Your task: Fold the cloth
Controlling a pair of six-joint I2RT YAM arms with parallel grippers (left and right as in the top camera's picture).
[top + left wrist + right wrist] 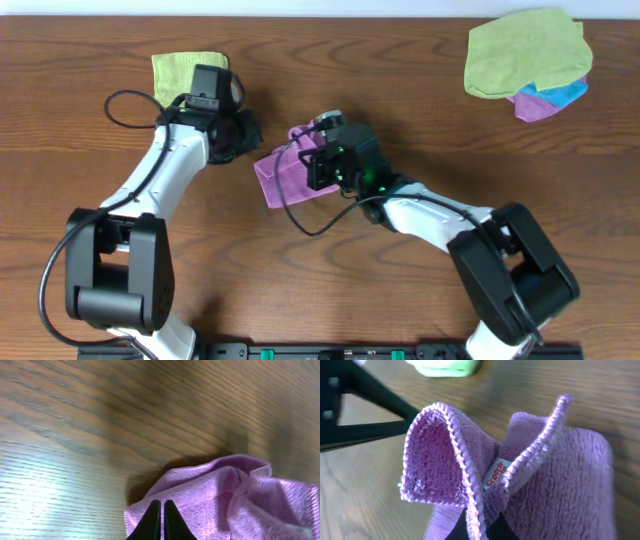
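The light purple cloth (282, 175) lies crumpled at the table's middle. My right gripper (312, 160) is shut on its hemmed edge and holds it raised. In the right wrist view the cloth (560, 485) stands up in folds around the fingers (487, 520), with the white tag (495, 476) just above them. My left gripper (247, 138) is at the cloth's left corner. In the left wrist view its fingers (162, 504) are pressed together, tips over the cloth's edge (210, 495), with nothing seen between them.
A lime-green cloth (183, 70) lies at the back left beside the left arm and shows in the right wrist view (445, 366). At the back right is a pile: a lime-green cloth (525, 50), a blue cloth (570, 92) and a purple corner (540, 108).
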